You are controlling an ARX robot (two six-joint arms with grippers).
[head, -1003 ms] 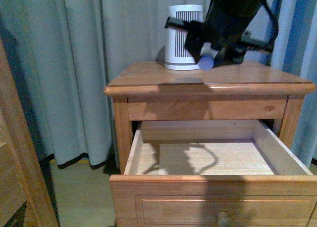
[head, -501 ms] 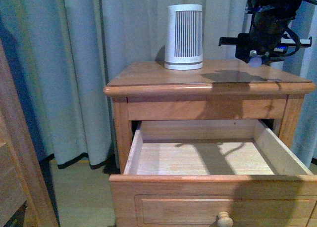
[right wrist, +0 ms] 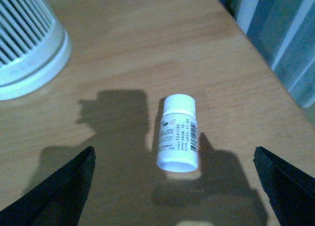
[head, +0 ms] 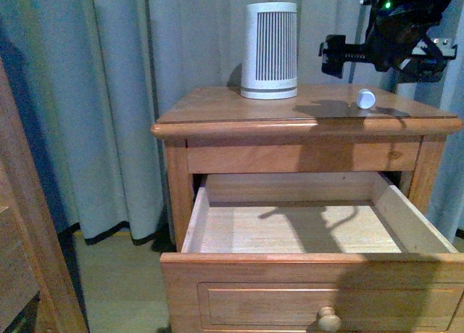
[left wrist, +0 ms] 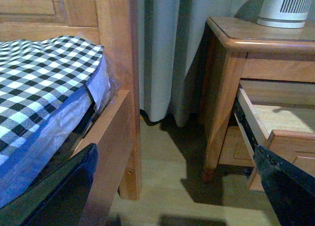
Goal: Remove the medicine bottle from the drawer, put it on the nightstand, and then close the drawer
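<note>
I saw the small plastic medicine bottle point(right wrist: 177, 132) was white with black label print, the pine nightstand point(head: 217, 108) orange-brown, its wooden drawer point(head: 290, 231) pale inside, the bedding point(left wrist: 39, 73) black-and-white checked.

Ribbed cylinder point(head: 269, 50) guards the nightstand point(head: 210, 108)'s back edge, medicine bottle point(head: 365, 99) the right side; left half open to my right pincer point(head: 386, 54).
</note>
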